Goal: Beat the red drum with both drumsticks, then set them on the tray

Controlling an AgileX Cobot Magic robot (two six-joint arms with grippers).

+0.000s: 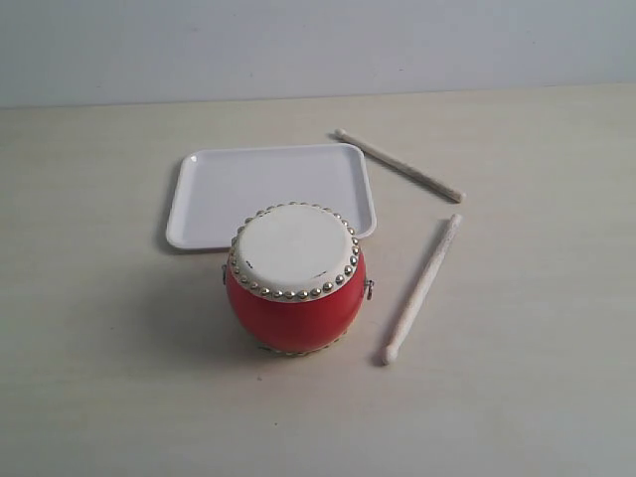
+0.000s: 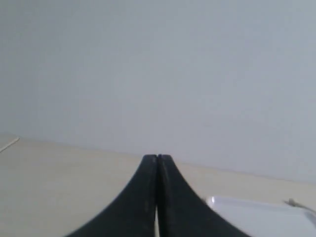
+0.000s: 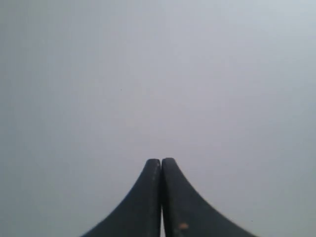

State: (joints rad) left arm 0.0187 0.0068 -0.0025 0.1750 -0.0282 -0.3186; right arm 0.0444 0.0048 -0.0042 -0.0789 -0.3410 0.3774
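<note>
The red drum (image 1: 295, 278) with its cream skin and silver studs stands on the table, just in front of the white tray (image 1: 209, 194). Two pale wooden drumsticks lie to the drum's right: one (image 1: 399, 165) angled behind, beside the tray's right corner, the other (image 1: 422, 289) slanting toward the front. Neither gripper shows in the exterior view. In the left wrist view my left gripper (image 2: 157, 157) is shut with nothing in it, and a corner of the tray (image 2: 256, 217) shows past it. My right gripper (image 3: 161, 161) is shut and empty, facing a plain wall.
The pale wooden table (image 1: 109, 378) runs back to a grey wall (image 1: 298, 45). In the left wrist view the table (image 2: 59, 187) meets that wall (image 2: 158, 74) just beyond the fingertips.
</note>
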